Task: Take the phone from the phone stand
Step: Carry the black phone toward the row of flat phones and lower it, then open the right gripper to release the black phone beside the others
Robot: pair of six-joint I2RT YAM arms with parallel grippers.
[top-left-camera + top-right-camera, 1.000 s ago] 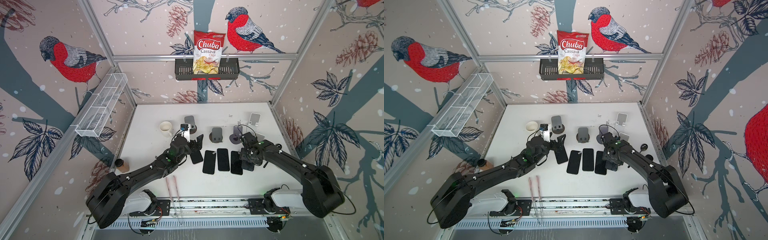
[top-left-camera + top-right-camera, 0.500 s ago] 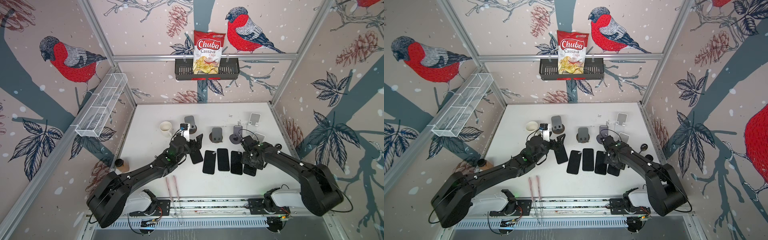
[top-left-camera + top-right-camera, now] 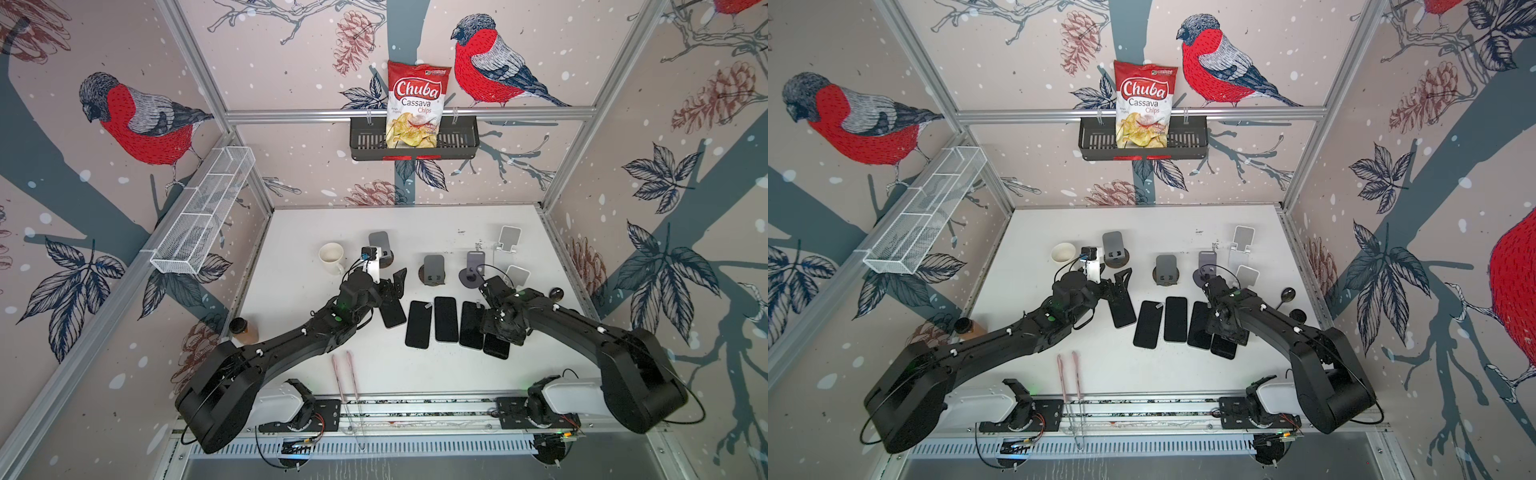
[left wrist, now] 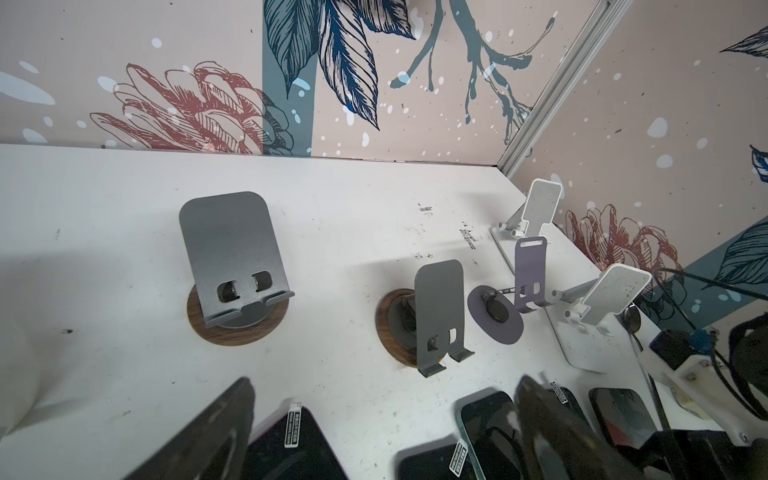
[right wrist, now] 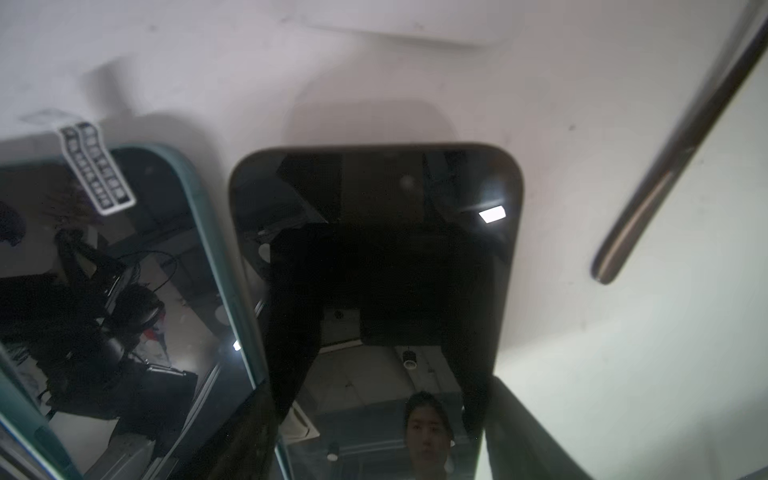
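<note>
Our right hand [image 3: 501, 332] has come away from the stands over the last second. It now sits low at the right end of the row of phones [image 3: 446, 319], closed on the phone [image 3: 496, 350]. The left hand [image 3: 394, 286] has not shifted and gapes wide by the far end of the leftmost phone [image 3: 392, 313]. In both top views the white stand [image 3: 1246, 275] behind the right arm is bare.

From the left wrist we see all five stands empty on the table [image 4: 353, 216].

From the right wrist the phone lies low over the table beside a teal-edged neighbour [image 5: 124, 291], with fingers [image 5: 534, 436] pinching its long sides. We cannot tell whether it touches down.

We judge it stiff and fairly heavy, with slick glass that could crack. The side edges near the middle are the place to hold.
</note>
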